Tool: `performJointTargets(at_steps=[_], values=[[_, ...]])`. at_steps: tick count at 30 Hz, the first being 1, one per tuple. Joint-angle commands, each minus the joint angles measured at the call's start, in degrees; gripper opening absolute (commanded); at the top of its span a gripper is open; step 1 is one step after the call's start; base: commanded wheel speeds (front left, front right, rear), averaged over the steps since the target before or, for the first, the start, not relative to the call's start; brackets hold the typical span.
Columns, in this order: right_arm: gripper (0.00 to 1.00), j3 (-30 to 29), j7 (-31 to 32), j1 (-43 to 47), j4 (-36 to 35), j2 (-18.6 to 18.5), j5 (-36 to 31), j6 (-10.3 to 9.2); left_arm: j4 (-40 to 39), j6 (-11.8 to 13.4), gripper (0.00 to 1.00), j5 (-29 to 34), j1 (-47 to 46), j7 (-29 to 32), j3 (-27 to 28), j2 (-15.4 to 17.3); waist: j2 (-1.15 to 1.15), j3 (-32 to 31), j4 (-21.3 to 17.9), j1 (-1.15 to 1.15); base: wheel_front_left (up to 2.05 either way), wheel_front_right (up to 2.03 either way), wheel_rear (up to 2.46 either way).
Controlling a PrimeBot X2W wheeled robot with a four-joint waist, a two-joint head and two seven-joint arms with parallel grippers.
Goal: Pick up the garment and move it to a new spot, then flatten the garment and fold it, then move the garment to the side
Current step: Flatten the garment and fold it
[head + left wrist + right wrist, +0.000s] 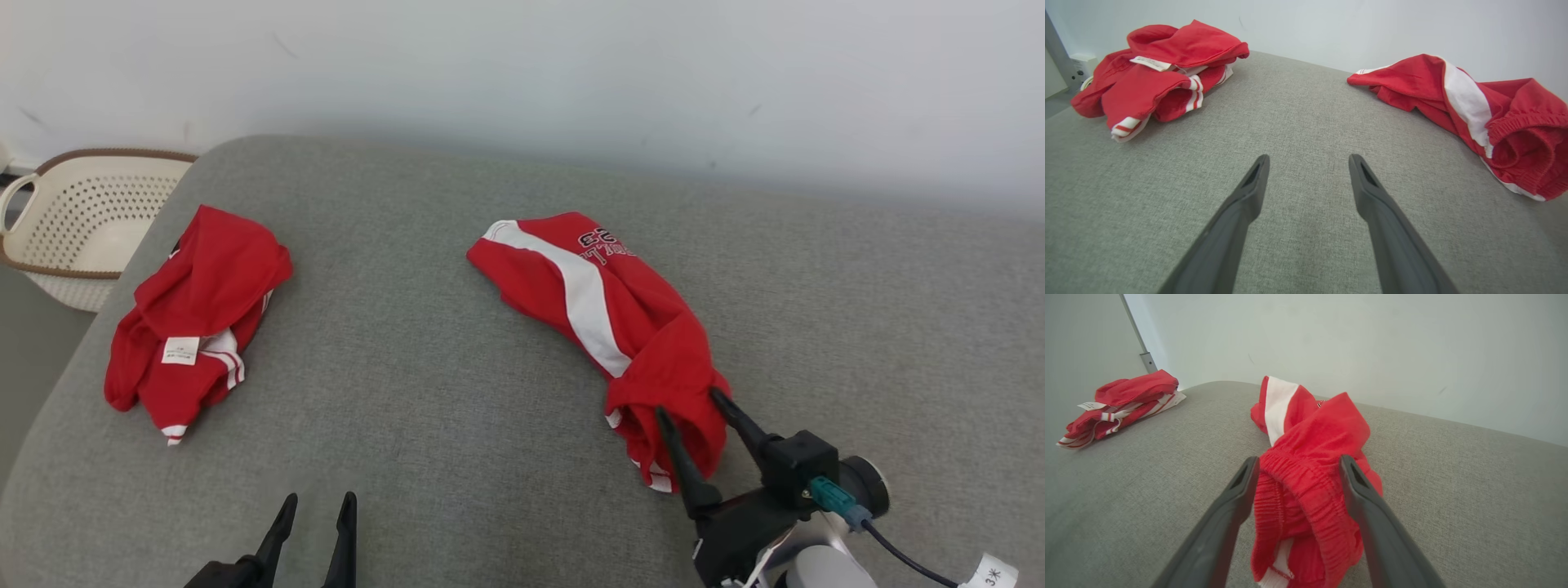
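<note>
Our right gripper stands wide, its fingers straddling the elastic waistband of the red garment lying mid-way across the grey padded surface. We should bite deep into that bunched waistband before lifting. Our left gripper hangs open nearby.

Head view looks down; wrist views skim low (sharing the cushion).

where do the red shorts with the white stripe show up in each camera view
Head view: the red shorts right of centre, near end at the right gripper.
Left wrist view: the shorts at the right edge.
Right wrist view: the shorts at centre, waistband between the fingers.
Shared landmark: the crumpled red garment, left of them in every view.
</note>
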Motion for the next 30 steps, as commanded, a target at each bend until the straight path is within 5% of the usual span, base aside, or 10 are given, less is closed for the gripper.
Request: performJointTargets(at_steps=[1,9,11,13,20,28,29,30], values=[[1.00,-0.88,-0.02,-0.55,0.90,0.21,-0.70,-0.04,0.15,0.30,1.00,-0.49,0.70,-0.12,0.16,0.03,0.00,0.88,1.22,0.00,0.00,0.00,0.00],[1.00,-4.02,-0.03,-1.61,6.52,1.39,-3.34,-0.04,-0.18,0.83,1.00,-1.76,0.52,-0.12,-0.20,0.01,0.00,1.98,2.54,0.00,0.00,0.00,0.00],[0.59,-5.20,-0.03,-1.61,6.58,1.70,-3.30,-0.04,-0.62,0.85,1.00,-1.77,0.36,-0.12,-0.24,0.02,0.00,2.23,2.54,0.00,0.00,0.00,0.00],[0.00,-6.80,-0.02,-1.47,5.55,1.85,-2.76,-0.04,-0.89,0.93,1.00,-1.83,0.34,-0.12,-0.15,0.02,0.00,2.45,2.34,0.00,0.00,0.00,0.00],[0.00,-14.28,-0.03,0.67,2.06,1.02,-0.62,-0.04,-0.62,0.64,1.00,-2.25,0.81,-0.12,-0.18,0.01,0.00,2.44,0.59,0.00,0.00,0.00,0.00],[0.00,-25.69,-0.03,1.88,5.79,0.68,3.60,-0.04,-0.16,0.68,1.00,-2.44,0.72,-0.12,-1.05,0.02,0.00,2.25,-0.63,0.00,0.00,0.00,0.00],[0.02,-26.74,-0.02,1.82,6.57,0.33,3.57,-0.04,-0.11,0.68,1.00,-2.41,0.61,-0.12,-1.15,0.02,0.00,2.26,-0.71,0.00,0.00,0.00,0.00],[0.16,-27.47,-0.03,1.59,7.23,-0.14,3.10,-0.04,-0.07,0.61,1.00,-2.34,0.52,-0.12,-1.20,0.02,0.00,2.29,-0.78,0.00,0.00,0.00,0.00]])
